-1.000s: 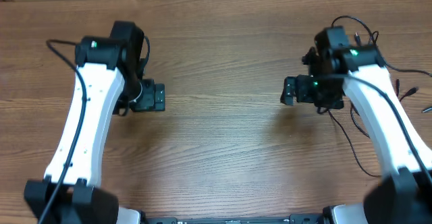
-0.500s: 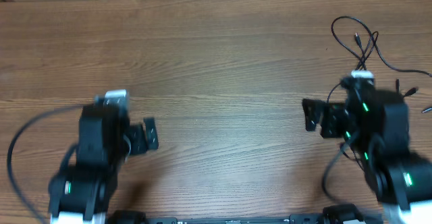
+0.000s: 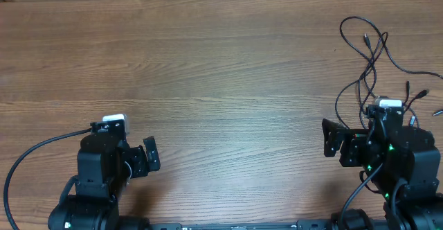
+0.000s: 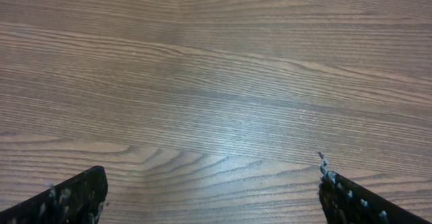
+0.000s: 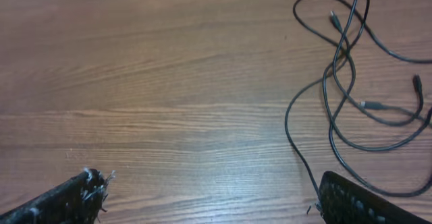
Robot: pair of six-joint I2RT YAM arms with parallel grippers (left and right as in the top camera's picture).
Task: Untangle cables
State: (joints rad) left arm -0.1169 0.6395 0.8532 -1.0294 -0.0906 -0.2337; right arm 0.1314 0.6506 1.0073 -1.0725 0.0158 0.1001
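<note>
Cables tangled in loops at far right, crossings plainest from right wrist; from left wrist, only wooden table. Left gripper, right gripper both spread wide.

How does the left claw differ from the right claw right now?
The right claw has the tangled cables lying just ahead; the left claw faces only bare table. The right claw sits beside the cables, the left claw far across from them. Both are open and empty.

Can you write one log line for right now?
cables: tangled, right side | left gripper: open, empty | right gripper: open, empty, beside cables
</note>
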